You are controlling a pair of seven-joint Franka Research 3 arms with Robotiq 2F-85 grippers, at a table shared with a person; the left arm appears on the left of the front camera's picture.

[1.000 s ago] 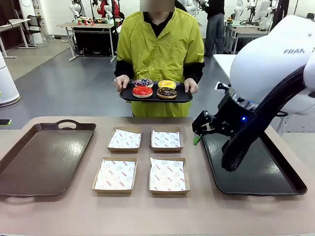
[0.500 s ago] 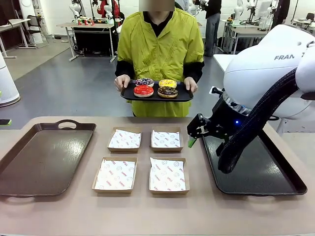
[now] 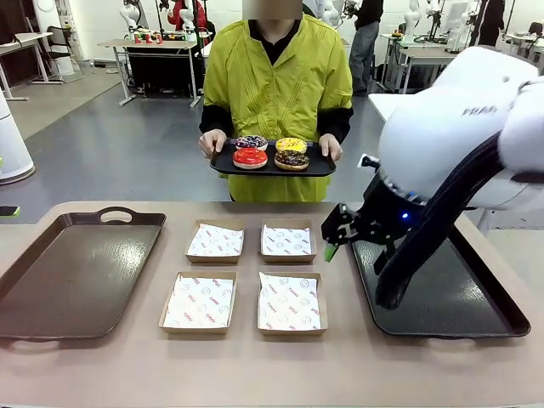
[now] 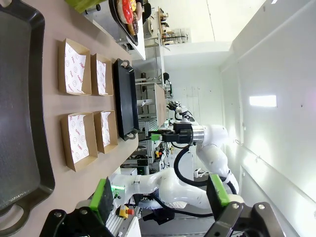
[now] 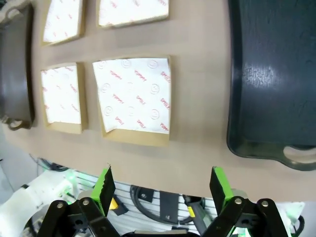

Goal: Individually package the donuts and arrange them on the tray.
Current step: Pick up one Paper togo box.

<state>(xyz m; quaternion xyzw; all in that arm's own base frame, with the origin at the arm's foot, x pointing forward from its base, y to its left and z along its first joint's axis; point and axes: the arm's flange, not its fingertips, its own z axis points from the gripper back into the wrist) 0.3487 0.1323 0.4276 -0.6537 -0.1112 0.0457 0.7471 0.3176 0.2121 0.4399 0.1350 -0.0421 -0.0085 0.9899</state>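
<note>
Front view: the four donuts (image 3: 250, 157), glossy red, sprinkled chocolate, yellow and flecked purple rings, sit on a small black tray (image 3: 314, 169) the person holds at 12 o'clock, off the tabletop (image 3: 340, 365). The right gripper (image 3: 330, 238) hangs at 3 o'clock of the paper-lined cardboard boxes (image 3: 287, 240), jaws apart and empty; the left gripper (image 4: 160, 197) is spread too. Soft icing could smear or a ring squash under a hard pinch, and a hand-held tray may wobble.
</note>
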